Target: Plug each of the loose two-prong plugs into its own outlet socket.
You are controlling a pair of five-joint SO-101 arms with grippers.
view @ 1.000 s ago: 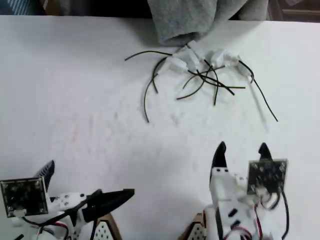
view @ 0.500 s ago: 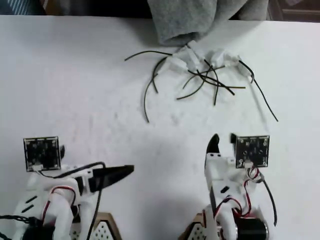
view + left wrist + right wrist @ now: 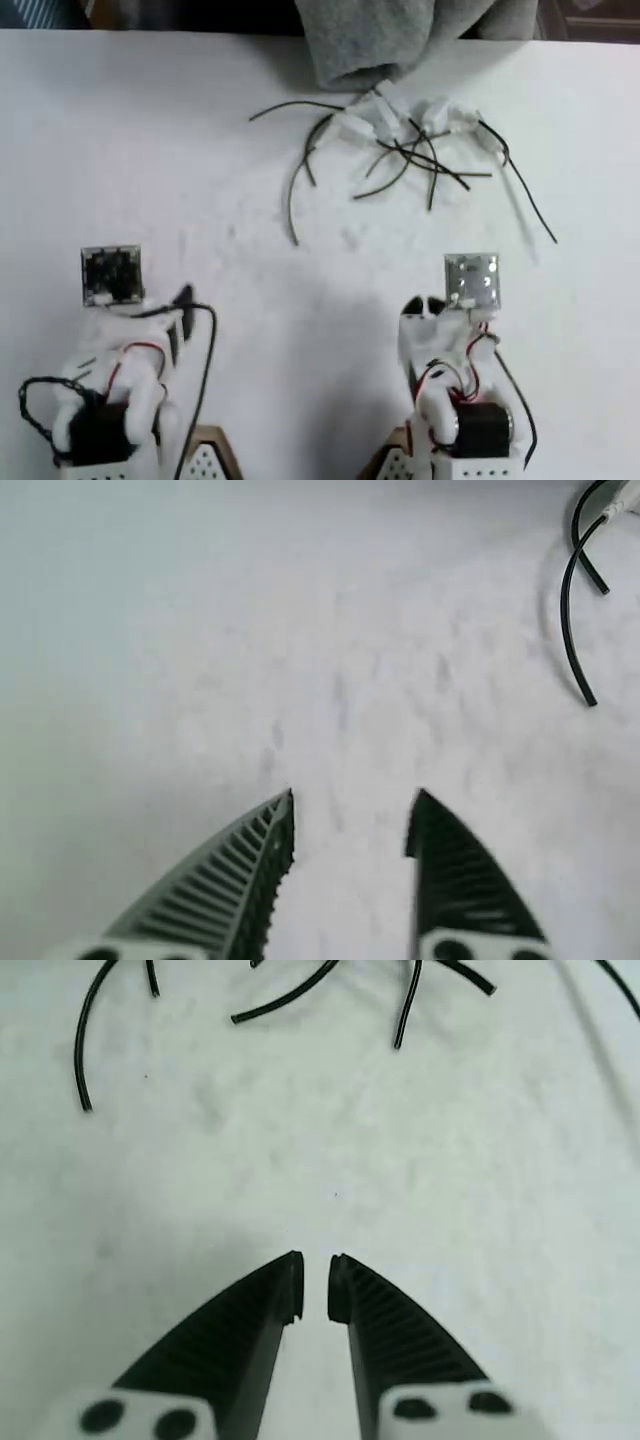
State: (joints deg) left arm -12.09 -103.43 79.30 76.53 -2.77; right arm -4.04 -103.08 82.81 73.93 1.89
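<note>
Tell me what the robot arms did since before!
The left gripper swung from pointing sideways to pointing forward, open. The right gripper turned and narrowed its wide fingers to a slim gap. Nothing was grabbed. The tangle of plugs and wires stayed put.

No readable text, no labels, no numbers — no signs on anything.
</note>
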